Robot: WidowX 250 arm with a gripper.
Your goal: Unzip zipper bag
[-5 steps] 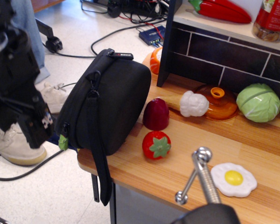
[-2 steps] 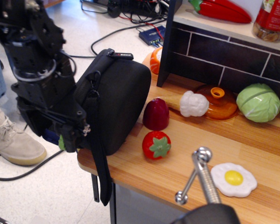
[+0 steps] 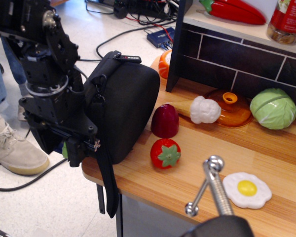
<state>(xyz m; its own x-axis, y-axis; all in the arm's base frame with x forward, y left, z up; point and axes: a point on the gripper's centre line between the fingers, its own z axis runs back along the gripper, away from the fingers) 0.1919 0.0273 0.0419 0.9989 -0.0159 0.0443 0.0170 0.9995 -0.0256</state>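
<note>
The zipper bag (image 3: 126, 106) is a large black rounded case standing on its edge at the left end of the wooden counter (image 3: 197, 173). Its black strap (image 3: 106, 177) hangs down over the counter edge, and a red-marked tag (image 3: 128, 58) sits on top. My black gripper (image 3: 74, 148) is pressed against the bag's left side at its lower corner. The small green zipper pull (image 3: 65, 149) shows only as a sliver at the fingertips. I cannot tell whether the fingers are closed on it.
Next to the bag lie a strawberry (image 3: 165, 153) and a dark red toy food (image 3: 165, 120). Further right are a white-topped toy ice cream cone, an orange lid (image 3: 230, 106), a green cabbage (image 3: 273, 108) and a fried egg (image 3: 246, 189). A metal handle (image 3: 209, 185) stands in front. Cables cross the floor (image 3: 64, 207).
My arm has swung in from the far left and now sits against the bag's left side. Its fingers now cover most of the green pull. The bag has not moved.
</note>
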